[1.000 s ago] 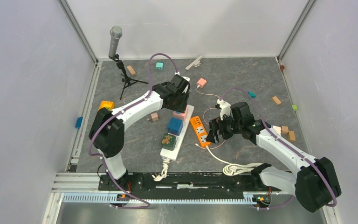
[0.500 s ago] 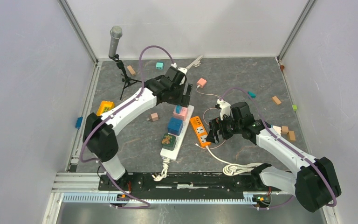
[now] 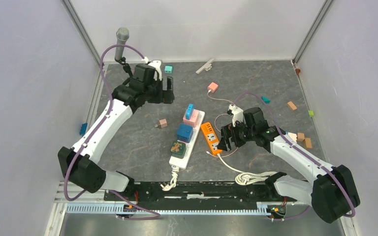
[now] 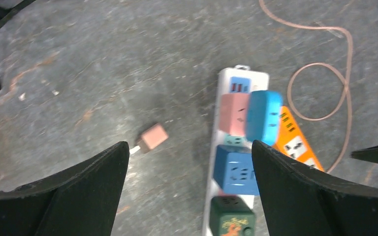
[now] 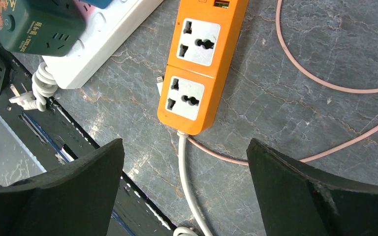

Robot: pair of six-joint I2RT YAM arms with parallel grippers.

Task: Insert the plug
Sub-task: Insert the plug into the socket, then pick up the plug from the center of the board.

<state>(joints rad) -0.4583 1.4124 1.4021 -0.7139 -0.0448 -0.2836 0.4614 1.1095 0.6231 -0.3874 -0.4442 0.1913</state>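
A white power strip [image 3: 195,136] lies mid-table, carrying a pink adapter [image 3: 193,119], a blue cube adapter [image 3: 184,132] and a green one [image 3: 178,148]. A light blue plug [image 3: 190,110] stands on the pink adapter, seated in it as far as I can tell; the left wrist view shows this plug [image 4: 263,115] beside pink [image 4: 234,113]. My left gripper [image 3: 169,91] hangs open and empty to the strip's far left, well clear of it [image 4: 189,147]. My right gripper [image 3: 222,141] is open over the near end of an orange power strip [image 5: 202,64], holding nothing [image 5: 184,142].
A microphone on a tripod [image 3: 122,39] stands back left. A small brown plug [image 4: 152,137] lies left of the strip. A pink charger [image 3: 213,87] trails a thin cable. Small blocks [image 3: 292,105] are scattered on the right. A coiled white cord [image 3: 251,177] lies near the right arm's base.
My left gripper opened, lifted off the pink adapter and swung back to the far left, leaving the light blue plug standing there. The right arm has not moved.
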